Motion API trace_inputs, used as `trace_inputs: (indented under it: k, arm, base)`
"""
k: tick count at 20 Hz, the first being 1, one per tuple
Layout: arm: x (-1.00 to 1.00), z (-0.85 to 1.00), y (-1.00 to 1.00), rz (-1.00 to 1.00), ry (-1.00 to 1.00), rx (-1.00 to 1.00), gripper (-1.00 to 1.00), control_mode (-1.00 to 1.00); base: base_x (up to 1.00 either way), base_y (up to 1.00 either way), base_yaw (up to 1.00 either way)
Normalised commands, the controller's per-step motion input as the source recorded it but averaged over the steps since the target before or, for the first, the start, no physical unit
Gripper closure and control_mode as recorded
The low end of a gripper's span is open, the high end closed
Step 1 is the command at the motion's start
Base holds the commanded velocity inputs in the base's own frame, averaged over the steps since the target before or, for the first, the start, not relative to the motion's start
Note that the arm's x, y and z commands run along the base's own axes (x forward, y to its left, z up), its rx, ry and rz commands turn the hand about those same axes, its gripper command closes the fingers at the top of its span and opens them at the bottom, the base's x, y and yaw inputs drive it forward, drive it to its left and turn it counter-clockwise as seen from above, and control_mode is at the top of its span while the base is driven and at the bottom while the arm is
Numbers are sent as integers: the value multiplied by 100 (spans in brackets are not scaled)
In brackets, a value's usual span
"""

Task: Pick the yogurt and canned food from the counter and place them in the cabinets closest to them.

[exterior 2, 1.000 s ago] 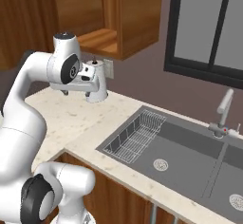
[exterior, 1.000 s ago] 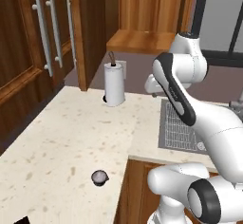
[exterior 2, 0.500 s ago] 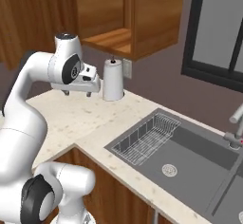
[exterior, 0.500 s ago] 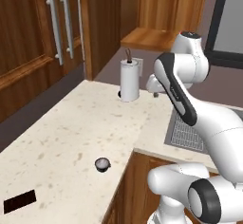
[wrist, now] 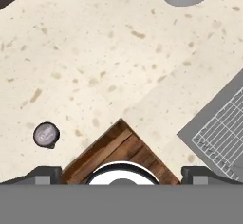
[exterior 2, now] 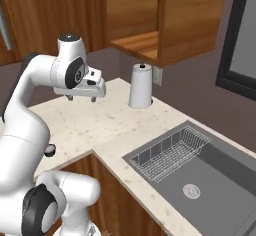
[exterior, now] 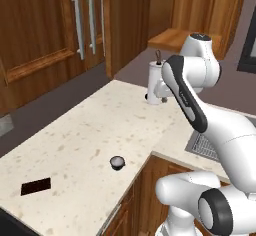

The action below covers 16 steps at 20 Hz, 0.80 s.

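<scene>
Claw [exterior 2: 81, 98] open above counter [exterior: 90, 130], canned food [exterior: 117, 162] apart

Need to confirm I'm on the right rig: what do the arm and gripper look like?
A glossy white arm of rounded segments with dark grey joint rings and round end caps. The white gripper has two short dark fingers. No cables show.

Arm: white, dark joints, raised and folded at the elbow, wrist turned downward. Gripper [exterior 2: 80, 98]: held high, pointing straight down, nothing between its fingers; fingertips [wrist: 43, 174] wide apart at the hand view's bottom corners.
</scene>
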Motion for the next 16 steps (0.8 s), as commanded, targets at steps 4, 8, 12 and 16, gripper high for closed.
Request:
trace_inputs:
  k: [4, 8, 12, 16]
  arm:
    - [0, 0, 0, 0, 0, 0, -100, 100]
    - [0, 0, 0, 0, 0, 0, -100, 100]
    - [0, 0, 0, 0, 0, 0, -100, 100]
    - [0, 0, 0, 0, 0, 0, -100, 100]
  base:
    - [-11, 0, 39]
    - [-11, 0, 39]
    - [-12, 0, 39]
    - [-12, 0, 39]
